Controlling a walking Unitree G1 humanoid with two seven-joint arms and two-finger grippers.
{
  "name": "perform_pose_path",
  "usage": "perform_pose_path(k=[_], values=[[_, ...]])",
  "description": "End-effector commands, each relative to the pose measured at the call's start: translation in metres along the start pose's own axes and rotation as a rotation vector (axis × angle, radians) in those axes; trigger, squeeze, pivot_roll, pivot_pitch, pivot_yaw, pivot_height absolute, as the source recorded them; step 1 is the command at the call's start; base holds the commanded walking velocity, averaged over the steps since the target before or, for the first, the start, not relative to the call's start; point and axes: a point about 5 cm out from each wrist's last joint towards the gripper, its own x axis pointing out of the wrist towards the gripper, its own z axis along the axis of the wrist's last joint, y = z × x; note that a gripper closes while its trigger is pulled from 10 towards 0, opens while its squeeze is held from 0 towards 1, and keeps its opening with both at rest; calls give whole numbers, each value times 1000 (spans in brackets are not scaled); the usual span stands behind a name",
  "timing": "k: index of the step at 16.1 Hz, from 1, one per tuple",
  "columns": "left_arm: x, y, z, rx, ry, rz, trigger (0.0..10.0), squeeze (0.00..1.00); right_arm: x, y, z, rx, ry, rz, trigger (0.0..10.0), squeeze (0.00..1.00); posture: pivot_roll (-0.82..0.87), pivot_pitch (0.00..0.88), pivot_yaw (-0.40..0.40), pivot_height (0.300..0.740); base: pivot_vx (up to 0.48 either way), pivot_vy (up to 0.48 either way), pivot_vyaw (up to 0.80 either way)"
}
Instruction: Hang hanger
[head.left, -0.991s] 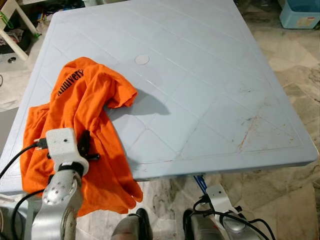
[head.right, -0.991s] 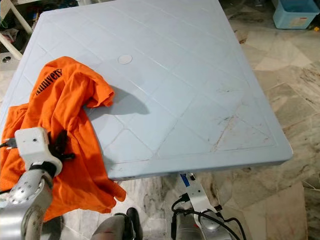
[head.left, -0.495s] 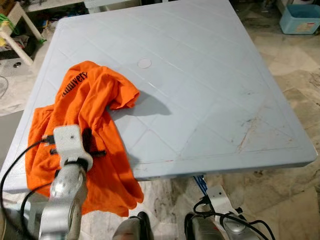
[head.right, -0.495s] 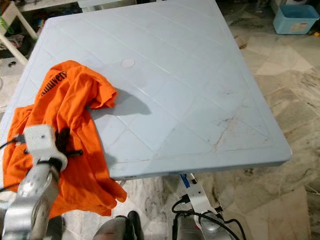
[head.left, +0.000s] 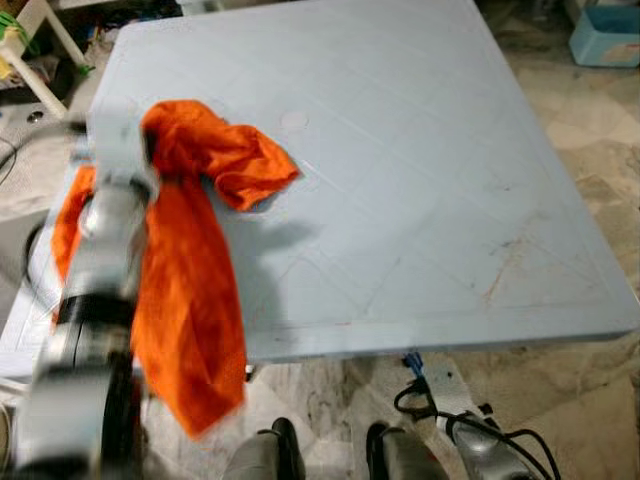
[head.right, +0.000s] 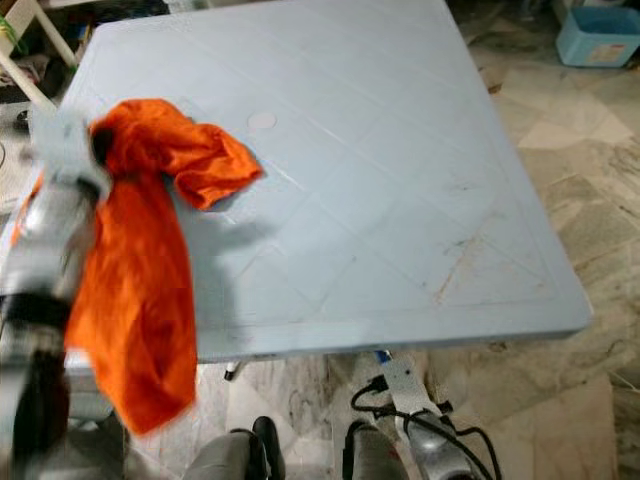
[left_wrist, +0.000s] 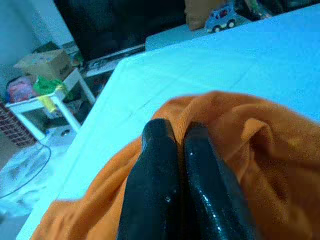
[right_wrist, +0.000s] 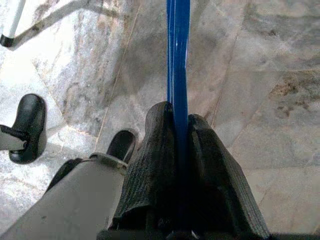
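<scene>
A pale blue plastic table (head.left: 400, 170) with moulded diamond lines fills the middle, standing on a marbled beige tile floor (head.left: 600, 180) (worn and stained). A blue bin (head.left: 605, 35) sits far right, white shelving (left_wrist: 55, 107) far left.

Pale blue plastic table (head.left: 400, 180), molded diamond grid across the top, round plug (head.left: 294, 121) near the far-left middle, brownish scuff marks (head.left: 500, 265) twd the near-right corner. Orange shirt (head.left: 215, 165) bunched on the left part of the top, one fold resting on the surface just beside the plug, rest lifted and hanging down past the near-left edge, blurred. Marbled stone floor (head.left: 590, 200) under and around the table, light blue bin (head.left: 605, 35) on it at far right.
</scene>
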Motion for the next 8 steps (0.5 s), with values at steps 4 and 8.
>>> perform_pose_path(k=[4,8], values=[[19,-34,104,103,-443,-17,0,0,-3,3,-8,37,9,-33,10000,0,-156,238,82,740,0,0,0],[-2,-73,161,231,-848,-78,0,0,-6,-2,-15,59,8,-71,10000,0,-173,241,93,740,0,0,0]])
